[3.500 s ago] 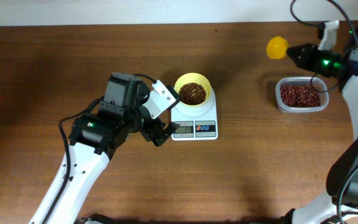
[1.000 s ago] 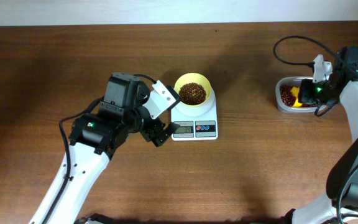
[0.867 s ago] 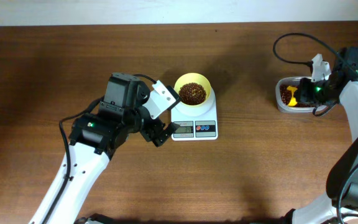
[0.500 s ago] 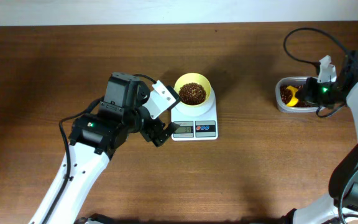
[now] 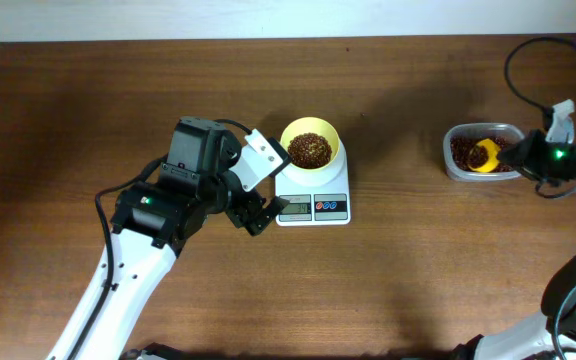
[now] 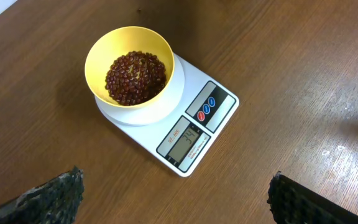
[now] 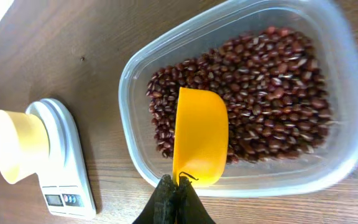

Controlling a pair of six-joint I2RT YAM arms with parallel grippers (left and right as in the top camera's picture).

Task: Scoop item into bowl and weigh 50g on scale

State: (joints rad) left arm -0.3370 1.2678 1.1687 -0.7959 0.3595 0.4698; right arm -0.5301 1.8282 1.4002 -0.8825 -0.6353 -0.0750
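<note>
Right gripper (image 7: 174, 200) clamped on scoop (image 7: 199, 134) handle, scoop lying on beans (image 7: 272, 81) inside tub (image 7: 347, 124); left gripper (image 6: 176, 186) wide open, empty, near scale (image 6: 210, 109).

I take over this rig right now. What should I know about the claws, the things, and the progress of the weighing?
Left claw: open, empty, beside the scale.
Right claw: shut on the scoop, which lies in the bean tub.
Bowl stands on the scale, partly filled with beans.
Done: display seems to read 34.
Left: bring more beans until it shows 50.
</note>
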